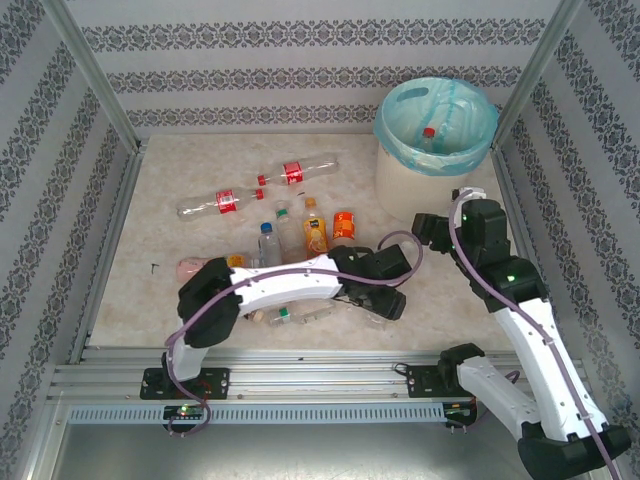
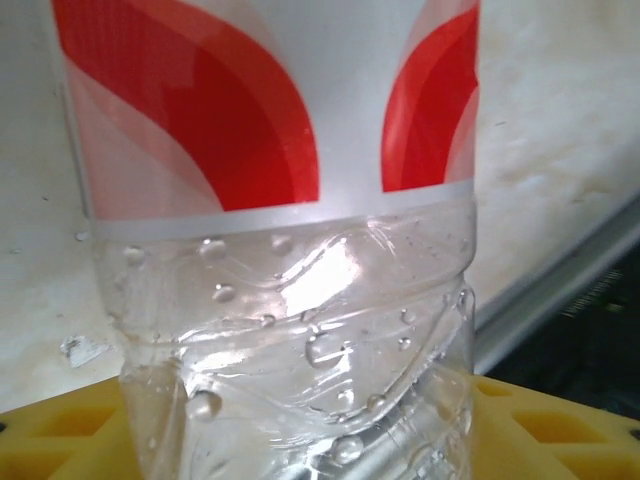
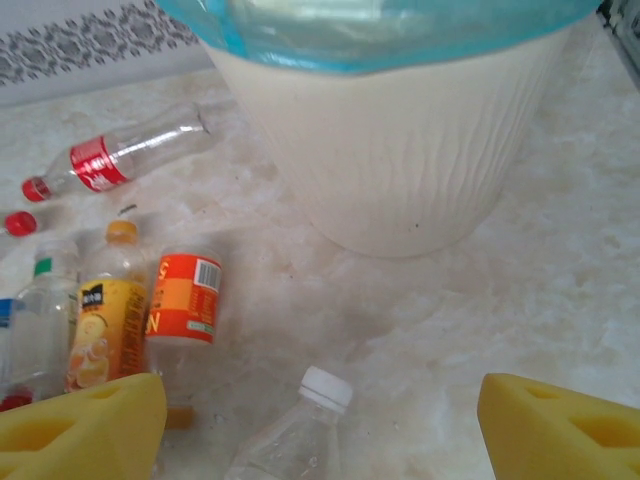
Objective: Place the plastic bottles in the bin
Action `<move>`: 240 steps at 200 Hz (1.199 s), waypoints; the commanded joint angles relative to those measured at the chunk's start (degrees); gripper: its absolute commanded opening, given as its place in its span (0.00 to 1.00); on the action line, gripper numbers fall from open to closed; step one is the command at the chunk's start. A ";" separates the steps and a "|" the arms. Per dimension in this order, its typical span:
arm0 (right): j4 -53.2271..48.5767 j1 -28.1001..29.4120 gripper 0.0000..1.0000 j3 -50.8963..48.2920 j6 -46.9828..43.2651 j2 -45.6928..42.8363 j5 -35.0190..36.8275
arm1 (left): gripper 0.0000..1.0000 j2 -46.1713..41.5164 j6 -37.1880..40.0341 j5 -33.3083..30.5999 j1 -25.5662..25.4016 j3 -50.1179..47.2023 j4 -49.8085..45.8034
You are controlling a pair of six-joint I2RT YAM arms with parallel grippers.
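Marbled table, patterned walls on three sides. The bin stands at the far right corner: cream wall, teal liner folded over the rim. One red-capped bottle already lies inside it. The right gripper hangs well above the table on the near side of the bin. In its wrist view the yellow pads stand wide apart with nothing between them, so it holds nothing. A white-capped bottle lies on the table beneath the gap. The left gripper reaches across front centre. In its wrist view a clear bottle with a red-and-white label sits between the yellow fingertips, jaws partly closed around it. Cannot tell whether the pads actually press on it. Other bottles remain on the table. Two long red-labelled bottles lie end to end at far left-centre. A cluster sits mid-table: blue-capped bottle, green-capped bottle, orange juice bottle, orange-labelled bottle. One more clear bottle lies under the left arm.
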 commanded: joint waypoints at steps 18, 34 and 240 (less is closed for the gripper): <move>1.84 -0.18 0.81 4.59 0.87 -1.86 -1.25 | 0.63 -9.40 3.47 -2.37 1.57 -4.10 3.04; 3.42 -0.12 0.80 5.45 1.90 -2.72 -2.75 | 0.63 -12.26 3.93 -3.36 2.03 -6.13 3.93; 13.25 8.09 0.70 20.18 8.83 14.41 -21.94 | 0.62 -37.27 29.62 -8.74 6.61 -25.06 30.25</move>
